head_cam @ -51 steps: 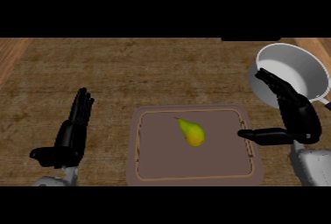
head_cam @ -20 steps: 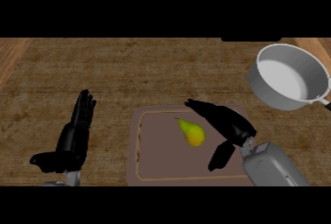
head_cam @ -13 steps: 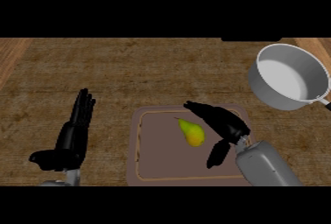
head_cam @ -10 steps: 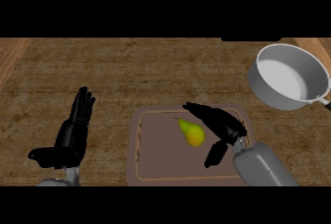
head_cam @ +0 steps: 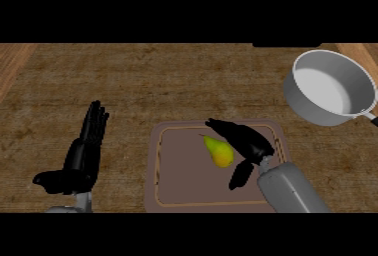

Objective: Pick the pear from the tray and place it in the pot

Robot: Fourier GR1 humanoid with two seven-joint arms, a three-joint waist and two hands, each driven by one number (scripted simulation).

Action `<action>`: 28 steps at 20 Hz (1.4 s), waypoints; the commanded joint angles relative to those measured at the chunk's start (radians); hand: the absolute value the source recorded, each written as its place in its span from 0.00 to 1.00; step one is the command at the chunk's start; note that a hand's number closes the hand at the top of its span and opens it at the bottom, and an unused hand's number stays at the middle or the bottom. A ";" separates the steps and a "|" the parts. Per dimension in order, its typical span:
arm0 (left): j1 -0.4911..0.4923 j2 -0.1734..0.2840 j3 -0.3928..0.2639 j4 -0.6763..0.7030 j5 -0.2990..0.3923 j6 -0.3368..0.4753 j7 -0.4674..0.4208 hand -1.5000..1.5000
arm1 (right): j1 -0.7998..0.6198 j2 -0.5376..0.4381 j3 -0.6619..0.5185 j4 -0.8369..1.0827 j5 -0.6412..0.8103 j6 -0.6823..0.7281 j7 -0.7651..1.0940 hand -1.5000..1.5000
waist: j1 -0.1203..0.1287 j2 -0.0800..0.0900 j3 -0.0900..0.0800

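From the head view, I look steeply down at the wooden counter (head_cam: 170, 85). The brown tray (head_cam: 166, 170) lies in the lower middle, and the pear (head_cam: 218, 151) lies on it, a little above the tray's centre in the view. Its long axis runs from the thin stem end at the upper left to the fat yellow end at the lower right, so it is tilted clearly away from straight up-and-down in the view.

My right hand (head_cam: 245, 142) is over the tray, just beside the pear on its right side. The fingers (head_cam: 225, 128) reach up and left past the stem end, and the thumb (head_cam: 238, 175) hangs down below the fat end. So the pear lies to the left of my palm, in the opening between fingers and thumb. The hand is spread and not closed around the fruit; I cannot tell if any part touches it already. I judge that the next thing is to bring fingers and thumb together on the pear along its length.

My left hand (head_cam: 80, 160) rests open on the counter at the left, fingers straight, well apart from the tray. The right hand is clearly the nearer one.

The steel pot (head_cam: 330, 93) stands at the upper right, well apart from the tray, and looks empty.
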 commanded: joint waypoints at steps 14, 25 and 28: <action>0.040 0.007 0.046 -0.071 -0.014 -0.053 0.059 0.50 | -0.008 0.076 -0.023 0.073 0.181 -0.244 -0.137 1.00 | 0.001 -0.001 0.000; 0.015 -0.039 0.021 -0.011 -0.063 -0.022 0.021 0.50 | 0.224 0.051 0.177 -0.281 0.467 -0.302 0.142 1.00 | -0.009 -0.002 0.000; 0.061 -0.039 0.020 -0.038 -0.060 -0.027 -0.011 0.50 | 0.260 0.028 0.175 -0.435 0.478 -0.337 0.146 1.00 | -0.011 -0.005 0.000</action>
